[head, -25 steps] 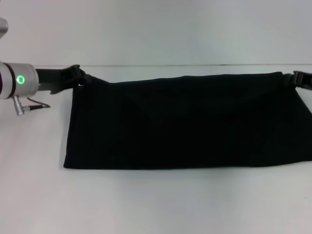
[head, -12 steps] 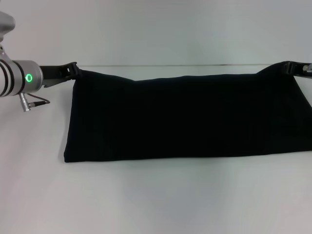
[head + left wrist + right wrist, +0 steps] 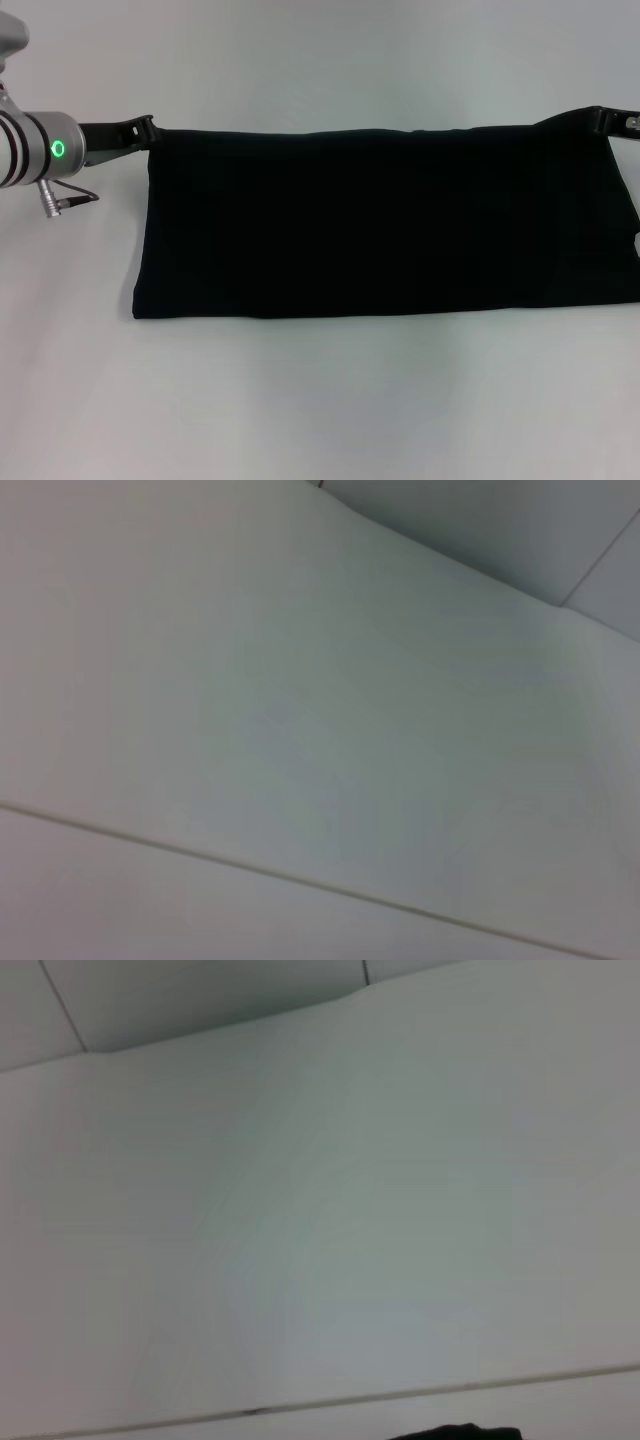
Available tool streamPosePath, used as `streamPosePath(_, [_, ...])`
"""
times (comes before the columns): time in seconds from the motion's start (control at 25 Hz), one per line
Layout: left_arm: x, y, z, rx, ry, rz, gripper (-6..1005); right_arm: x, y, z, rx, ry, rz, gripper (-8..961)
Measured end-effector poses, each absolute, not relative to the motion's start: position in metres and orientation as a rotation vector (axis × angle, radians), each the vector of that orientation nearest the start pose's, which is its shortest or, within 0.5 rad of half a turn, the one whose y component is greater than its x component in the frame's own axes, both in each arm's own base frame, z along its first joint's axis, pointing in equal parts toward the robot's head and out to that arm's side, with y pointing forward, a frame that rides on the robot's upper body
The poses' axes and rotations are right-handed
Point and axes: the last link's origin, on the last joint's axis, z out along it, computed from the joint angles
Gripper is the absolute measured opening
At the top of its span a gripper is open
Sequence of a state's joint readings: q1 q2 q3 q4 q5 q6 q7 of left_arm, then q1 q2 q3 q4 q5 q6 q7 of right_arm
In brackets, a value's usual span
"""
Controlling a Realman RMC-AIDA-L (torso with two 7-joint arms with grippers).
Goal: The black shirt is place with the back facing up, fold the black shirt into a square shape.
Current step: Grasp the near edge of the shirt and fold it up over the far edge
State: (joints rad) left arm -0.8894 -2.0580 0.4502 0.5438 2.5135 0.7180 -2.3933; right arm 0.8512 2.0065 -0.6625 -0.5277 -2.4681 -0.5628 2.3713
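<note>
— White tabletop (image 3: 320, 400) fills the head view, with a pale wall behind it. What lies on it?

— Mostly the black shirt (image 3: 390, 225). It spreads as one wide dark band across the middle of the table, its near edge lying flat and straight on the surface. No lettering shows on the side that faces up. The far edge runs level from corner to corner, and both far corners are drawn out toward the arms.

— And the arms?

— The left gripper (image 3: 147, 128) comes in from the table's left, behind a silver wrist with a green light, and its black jaws are clamped on the shirt's far left corner. The right gripper (image 3: 603, 117) sits at the far right edge of the view, pinching the far right corner, which rises to a small peak there.

— Do the wrist cameras add anything?

— Little. The left wrist view shows only pale surface and wall. The right wrist view shows the same, plus a sliver of black at one edge that I cannot identify.
</note>
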Motion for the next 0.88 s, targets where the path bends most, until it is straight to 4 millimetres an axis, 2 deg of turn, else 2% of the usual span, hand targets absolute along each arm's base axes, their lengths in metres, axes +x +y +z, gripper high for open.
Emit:
streamPosePath(0.32, [-0.257, 0.478, 0.029, -1.766, -1.411, -0.439, 44, 0.275, 0.486, 0.058, -1.727, 1.237, 0.325, 72])
streamPosePath(0.68, [-0.253, 0.479, 0.021, -1.772, -1.366, -0.406, 44, 0.271, 0.489, 0.052, -1.752, 1.193, 0.284, 72])
streamPosePath(0.88, [-0.255, 0.477, 0.018, -1.772, -1.373, -0.398, 44, 0.271, 0.493, 0.058, -1.762, 1.183, 0.251, 73])
